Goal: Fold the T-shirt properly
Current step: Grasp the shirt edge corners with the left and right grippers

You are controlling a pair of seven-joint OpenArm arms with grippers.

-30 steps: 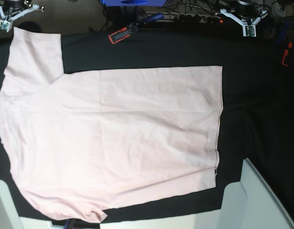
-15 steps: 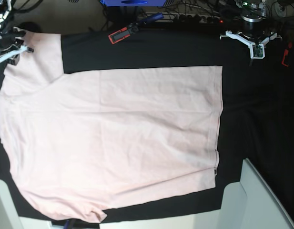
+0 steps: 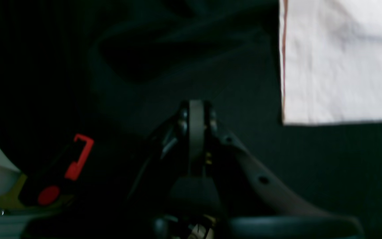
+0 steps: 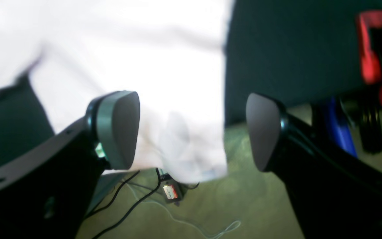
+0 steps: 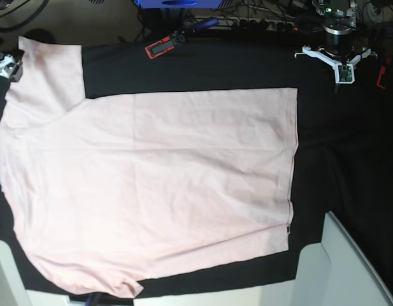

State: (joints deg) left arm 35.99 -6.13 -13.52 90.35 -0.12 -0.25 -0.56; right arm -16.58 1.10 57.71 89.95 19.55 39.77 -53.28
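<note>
Flat on bench: T-shirt (plain side up); left hand closed, empty; right hand wide apart over sleeve edge.

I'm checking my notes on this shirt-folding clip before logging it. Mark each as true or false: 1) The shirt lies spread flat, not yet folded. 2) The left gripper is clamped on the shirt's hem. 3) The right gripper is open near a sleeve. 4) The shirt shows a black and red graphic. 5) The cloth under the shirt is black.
1) True: the T-shirt lies spread out, with no fold made.
2) False: the left gripper is shut on nothing, over the black cloth beside the hem corner.
3) True: the right gripper is open at the sleeve's edge.
4) False: only a plain pale pink side shows.
5) True.
</note>
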